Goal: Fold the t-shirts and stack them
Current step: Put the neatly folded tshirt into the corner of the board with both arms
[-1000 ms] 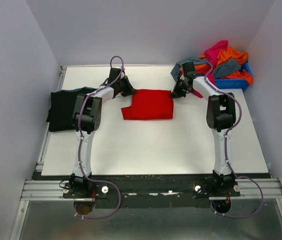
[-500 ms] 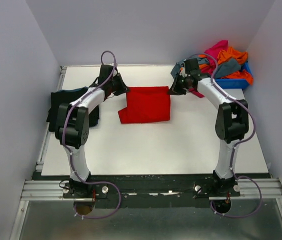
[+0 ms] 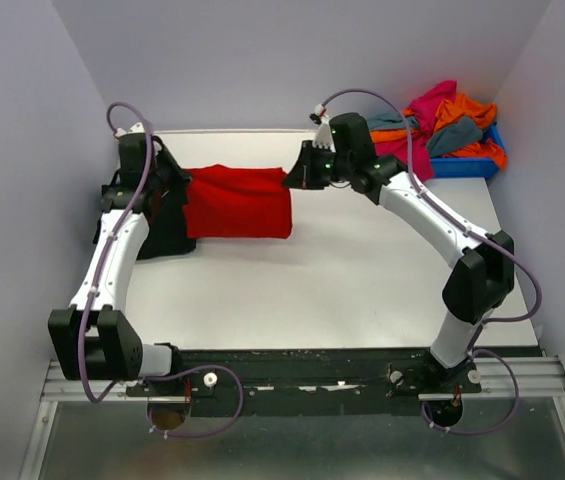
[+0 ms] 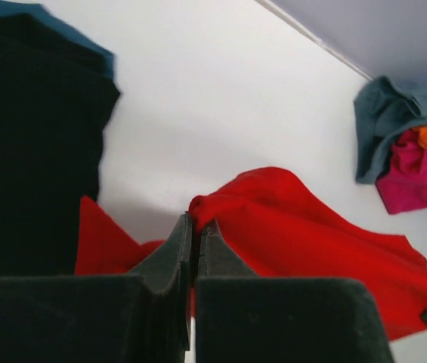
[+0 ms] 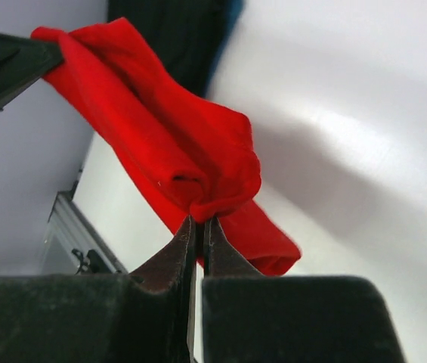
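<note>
Red t-shirt (image 3: 237, 200) aloft in left hand (image 3: 181, 181) and right hand (image 3: 288, 180)

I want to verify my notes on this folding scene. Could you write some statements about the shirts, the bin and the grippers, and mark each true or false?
1. The left gripper and the right gripper are each shut on the red t-shirt. True.
2. The black t-shirt lies at the table's left side. True.
3. The red t-shirt lies flat on the table. False: it hangs between the grippers.
4. The blue bin is empty. False: coloured t-shirts are heaped in it.
</note>
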